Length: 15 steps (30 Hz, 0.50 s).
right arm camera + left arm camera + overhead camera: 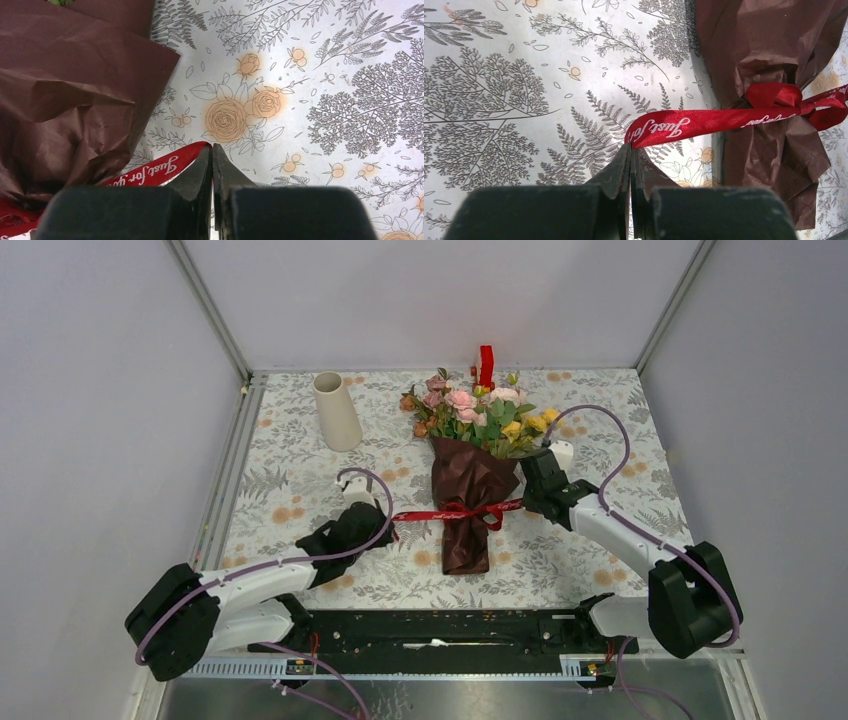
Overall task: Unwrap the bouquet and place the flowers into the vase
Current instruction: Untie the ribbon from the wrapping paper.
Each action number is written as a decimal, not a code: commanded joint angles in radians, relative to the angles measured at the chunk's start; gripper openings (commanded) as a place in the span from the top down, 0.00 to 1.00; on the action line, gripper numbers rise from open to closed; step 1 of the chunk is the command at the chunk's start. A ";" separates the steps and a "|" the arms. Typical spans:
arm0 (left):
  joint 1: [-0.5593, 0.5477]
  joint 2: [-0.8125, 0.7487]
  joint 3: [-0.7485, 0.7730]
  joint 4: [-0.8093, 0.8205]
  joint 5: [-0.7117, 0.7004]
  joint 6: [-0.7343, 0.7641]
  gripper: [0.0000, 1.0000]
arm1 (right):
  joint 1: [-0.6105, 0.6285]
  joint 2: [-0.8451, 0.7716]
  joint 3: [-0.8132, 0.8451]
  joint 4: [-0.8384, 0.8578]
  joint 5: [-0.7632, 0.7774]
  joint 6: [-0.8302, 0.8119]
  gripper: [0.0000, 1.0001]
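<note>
Mid-table, flat on the grey-and-orange floral printed tablecloth (290, 470): bouquet (465, 455) of pink, peach, yellow and brown artificial flowers (478, 412) in dark red crinkled wrapping paper (468, 540). Blooms toward far edge, wrapped stem end near. Around the paper's waist: red satin ribbon with white script (455, 512), knotted, one tail out left, one out right, both taut. On the left tail's end: left gripper (630, 151), jaws pinched tight on the ribbon, just left of the wrap, clear of the paper. On the right tail's end: right gripper (212, 149), jaws likewise clamped on ribbon, just right of the paper. Far left, well apart from bouquet: tall cream-white tapered matte vase (336, 412), upright. Beyond the blooms, at far edge: small red upright block (486, 365).
</note>
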 commanded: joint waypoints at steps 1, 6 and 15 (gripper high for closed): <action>0.034 -0.044 -0.015 0.000 0.022 0.014 1.00 | -0.027 -0.042 -0.011 -0.004 -0.014 0.007 1.00; 0.064 -0.074 -0.022 -0.017 0.033 0.018 1.00 | -0.045 -0.057 -0.026 0.003 -0.026 0.005 1.00; 0.110 -0.116 -0.045 -0.032 0.053 0.025 1.00 | -0.090 -0.080 -0.040 0.004 -0.026 -0.007 1.00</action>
